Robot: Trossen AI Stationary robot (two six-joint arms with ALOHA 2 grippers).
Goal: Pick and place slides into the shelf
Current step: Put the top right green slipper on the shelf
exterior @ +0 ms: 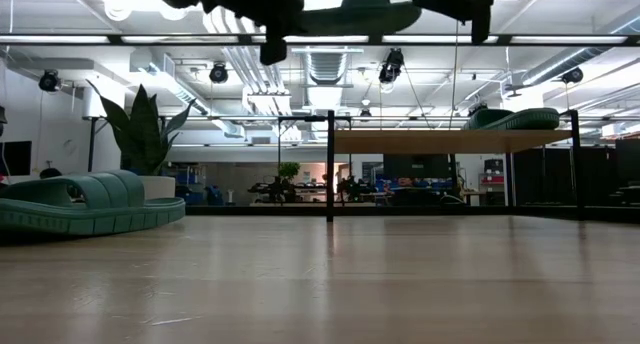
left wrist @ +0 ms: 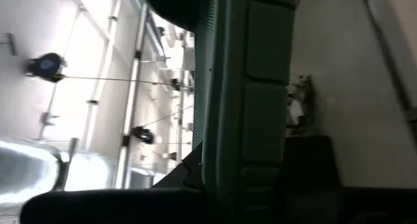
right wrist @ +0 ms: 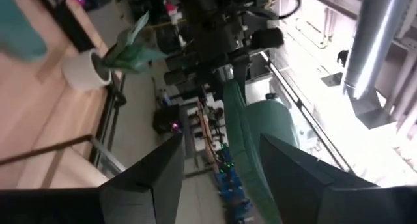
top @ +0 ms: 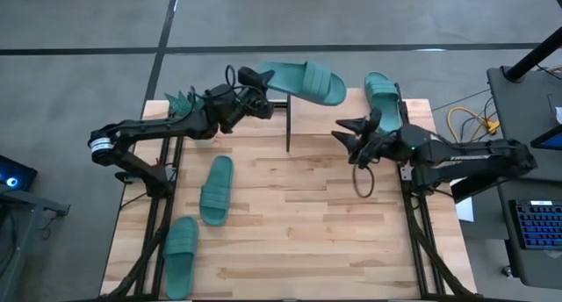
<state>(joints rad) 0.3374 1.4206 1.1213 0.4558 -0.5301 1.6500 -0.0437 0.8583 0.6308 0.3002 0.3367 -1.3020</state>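
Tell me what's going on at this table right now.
The left gripper holds a teal-green rubber slide sandal up in the air near the table's far edge. The right gripper is open, close beside it, holding nothing. Another teal slide already lies on the low light-wood shelf, and two more teal slides wait on the wooden tabletop.

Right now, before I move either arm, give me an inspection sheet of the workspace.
Surface: wooden tabletop, bare in the middle.
Job's things: one slide held aloft by left gripper; one slide on the shelf; two slides on the table.
Clutter: potted plant at the far left corner.
Grippers: left shut on the slide; right gripper open, empty.
Cables: yellow cable, off-table right.
Surroundings: keyboard at right.
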